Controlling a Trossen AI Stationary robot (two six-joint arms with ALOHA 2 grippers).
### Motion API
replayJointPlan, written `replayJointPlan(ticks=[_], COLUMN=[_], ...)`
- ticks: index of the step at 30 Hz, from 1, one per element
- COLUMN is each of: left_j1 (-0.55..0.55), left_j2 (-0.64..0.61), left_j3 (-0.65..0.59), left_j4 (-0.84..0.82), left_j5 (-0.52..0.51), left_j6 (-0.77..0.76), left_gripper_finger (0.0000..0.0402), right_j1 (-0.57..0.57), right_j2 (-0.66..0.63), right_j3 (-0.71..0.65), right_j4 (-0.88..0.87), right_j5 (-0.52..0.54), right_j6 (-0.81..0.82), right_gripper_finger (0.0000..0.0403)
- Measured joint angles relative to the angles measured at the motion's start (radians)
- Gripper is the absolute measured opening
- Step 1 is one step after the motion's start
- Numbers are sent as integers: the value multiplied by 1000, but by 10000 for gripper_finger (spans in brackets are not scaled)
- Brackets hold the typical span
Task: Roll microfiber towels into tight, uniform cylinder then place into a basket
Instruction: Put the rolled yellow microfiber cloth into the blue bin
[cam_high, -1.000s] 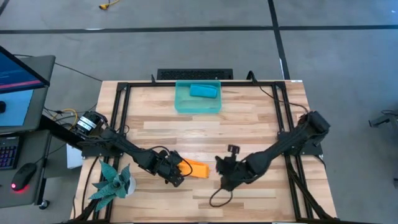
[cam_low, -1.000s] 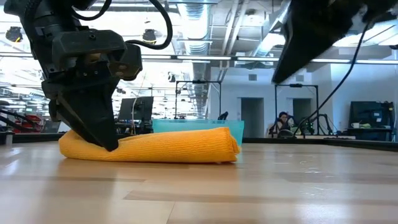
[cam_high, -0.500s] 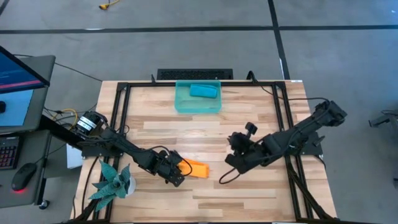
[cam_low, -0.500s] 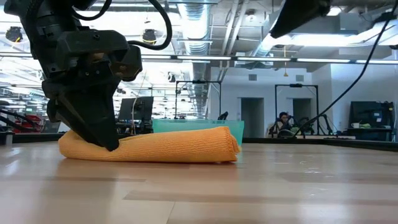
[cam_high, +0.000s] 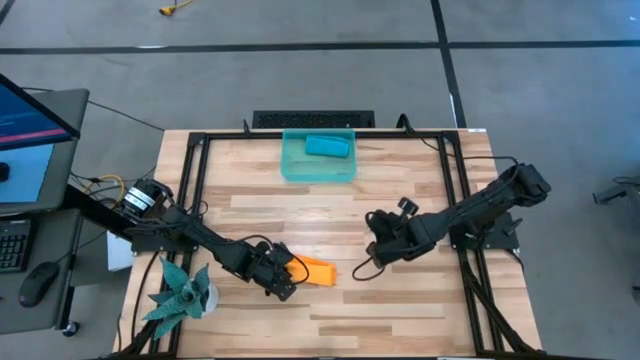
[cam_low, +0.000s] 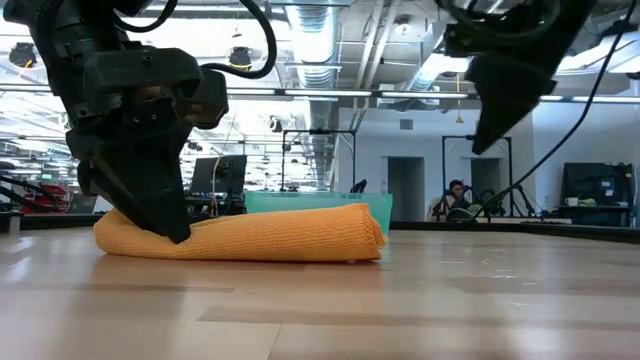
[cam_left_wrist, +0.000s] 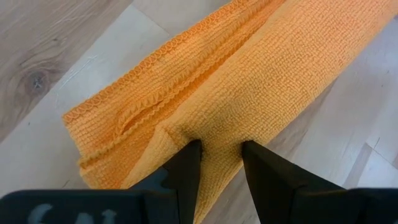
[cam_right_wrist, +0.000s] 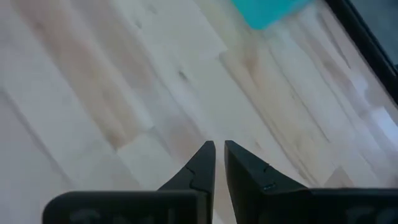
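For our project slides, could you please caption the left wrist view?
Left gripper pinching a fold of the rolled orange towel on the wooden table.

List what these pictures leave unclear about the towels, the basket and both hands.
- Orange towel: a part near its left end is behind the left hand in the low view; the high view shows only part.
- Basket: in the low view mostly hidden behind the orange towel.
- Blue towel: too small in the high view to judge how tightly it is rolled.
- Right hand: the table behind it is blurred in its wrist view.
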Motion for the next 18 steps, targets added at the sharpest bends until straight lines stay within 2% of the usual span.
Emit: replayJointPlan(ticks=[13, 18], left_j1=[0, 0], left_j2=[0, 0], left_j3=[0, 0], left_j4=[11, 13], left_j5=[-4, -20], left_j6=[19, 22], left_gripper_finger=[119, 119], right_j1=[-7, 17], right_j2=[-6, -77], right_j3=[-135, -197], right_j4=[-54, -56], right_j5=[-29, -37], right_j6=[130, 187], right_gripper_finger=[59, 59])
